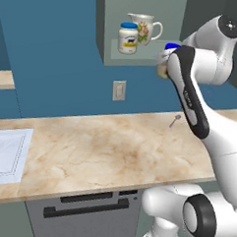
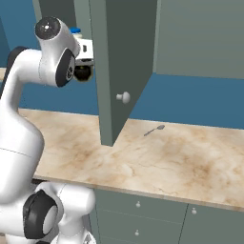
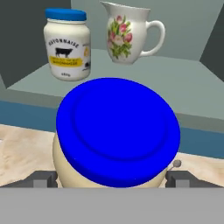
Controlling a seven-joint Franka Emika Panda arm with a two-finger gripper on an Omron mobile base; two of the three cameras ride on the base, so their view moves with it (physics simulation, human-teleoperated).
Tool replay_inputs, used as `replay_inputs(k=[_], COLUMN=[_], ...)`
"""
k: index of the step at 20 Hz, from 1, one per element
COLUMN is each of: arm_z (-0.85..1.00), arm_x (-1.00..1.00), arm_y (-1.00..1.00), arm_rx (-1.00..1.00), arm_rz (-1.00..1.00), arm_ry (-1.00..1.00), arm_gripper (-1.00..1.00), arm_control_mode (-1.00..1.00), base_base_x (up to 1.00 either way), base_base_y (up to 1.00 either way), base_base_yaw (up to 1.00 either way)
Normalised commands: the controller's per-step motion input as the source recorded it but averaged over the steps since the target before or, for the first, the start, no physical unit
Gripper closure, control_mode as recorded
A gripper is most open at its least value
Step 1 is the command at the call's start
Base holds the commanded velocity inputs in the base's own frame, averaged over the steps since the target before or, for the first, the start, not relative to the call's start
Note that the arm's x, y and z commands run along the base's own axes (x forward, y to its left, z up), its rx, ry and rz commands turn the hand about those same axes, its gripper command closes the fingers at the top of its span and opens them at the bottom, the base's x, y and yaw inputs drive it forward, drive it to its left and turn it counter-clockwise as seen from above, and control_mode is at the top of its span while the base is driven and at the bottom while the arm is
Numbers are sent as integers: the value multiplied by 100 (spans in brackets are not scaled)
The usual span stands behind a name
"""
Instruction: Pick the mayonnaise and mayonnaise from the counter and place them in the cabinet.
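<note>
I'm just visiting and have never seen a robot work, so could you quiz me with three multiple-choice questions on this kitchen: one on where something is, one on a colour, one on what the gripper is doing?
1. Where does the white mayonnaise jar stand?
A. on the counter
B. on the cabinet shelf beside the floral pitcher
C. in a drawer

2. What colour is the lid of the jar at the gripper?
A. deep blue
B. red
C. green

3. What is the gripper doing?
A. hanging open
B. pressing the wall outlet
C. holding the blue-lidded jar

Answers: 1 B, it sits left of the pitcher on the shelf; 2 A, the hand view shows it; 3 C, a finger stands at each side of the jar.
</note>
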Motion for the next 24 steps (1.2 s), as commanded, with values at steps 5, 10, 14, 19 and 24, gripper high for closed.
replay_inputs(k=[5, 10, 14, 19, 24], arm_z=[33, 29, 11, 1, 0], arm_x=[0, 18, 46, 62, 49], arm_y=[-26, -32, -16, -9, -6], arm_rx=[0, 0, 0, 0, 0], arm_rz=[-9, -7, -4, -2, 0], arm_ry=[0, 0, 0, 0, 0], arm_gripper=[100, 100, 100, 100, 100], arm_control_mode=[-100, -100, -100, -100, -100], base_base_x=[0, 0, 0, 0, 0], base_base_y=[0, 0, 0, 0, 0], base_base_yaw=[0, 0, 0, 0, 0])
